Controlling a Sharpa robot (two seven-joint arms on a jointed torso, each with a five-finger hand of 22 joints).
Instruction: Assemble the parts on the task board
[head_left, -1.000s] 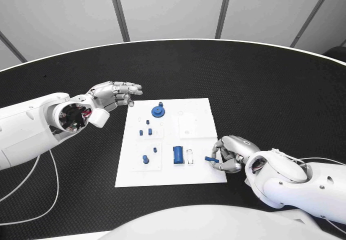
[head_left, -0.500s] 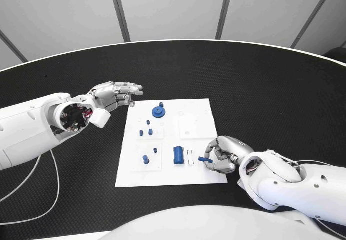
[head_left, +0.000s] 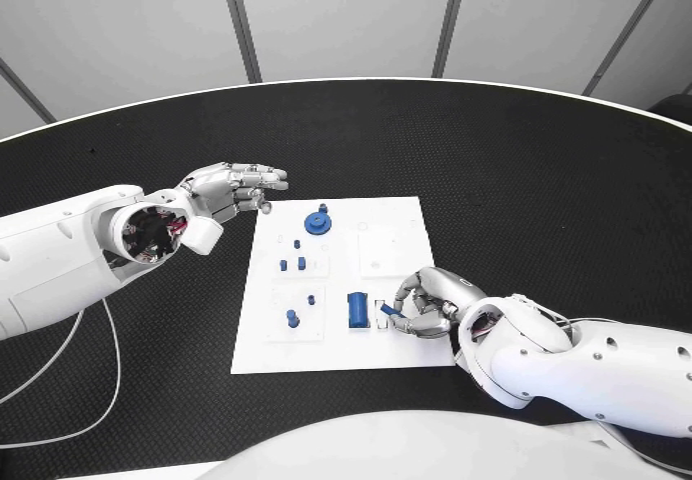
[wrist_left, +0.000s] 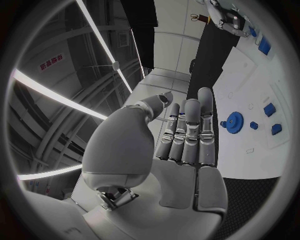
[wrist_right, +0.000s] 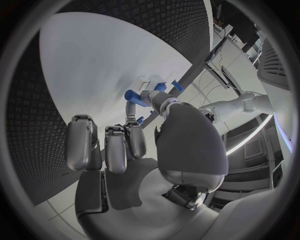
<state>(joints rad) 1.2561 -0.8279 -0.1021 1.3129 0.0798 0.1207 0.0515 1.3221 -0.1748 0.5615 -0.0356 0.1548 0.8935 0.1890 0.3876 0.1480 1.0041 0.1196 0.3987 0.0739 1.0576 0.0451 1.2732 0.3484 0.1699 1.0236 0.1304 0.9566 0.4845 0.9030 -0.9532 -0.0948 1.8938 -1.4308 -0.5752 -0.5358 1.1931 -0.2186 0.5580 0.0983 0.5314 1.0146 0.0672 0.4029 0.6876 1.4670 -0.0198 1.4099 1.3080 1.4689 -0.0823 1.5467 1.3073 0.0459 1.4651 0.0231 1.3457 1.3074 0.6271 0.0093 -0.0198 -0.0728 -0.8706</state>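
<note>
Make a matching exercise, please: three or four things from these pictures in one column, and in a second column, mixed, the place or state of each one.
1. left hand
2. right hand
3. blue gear
4. blue cylinder

A. lies on the task board, beside the right hand
B. pinches a small blue part
C. holds nothing, beside the board's far left corner
D. sits at the board's far edge

Pairs: 1-C, 2-B, 3-D, 4-A

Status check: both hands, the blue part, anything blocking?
Right hand pinches small blue part over the task board. Left hand open, off board. Blue cylinder close beside.
</note>
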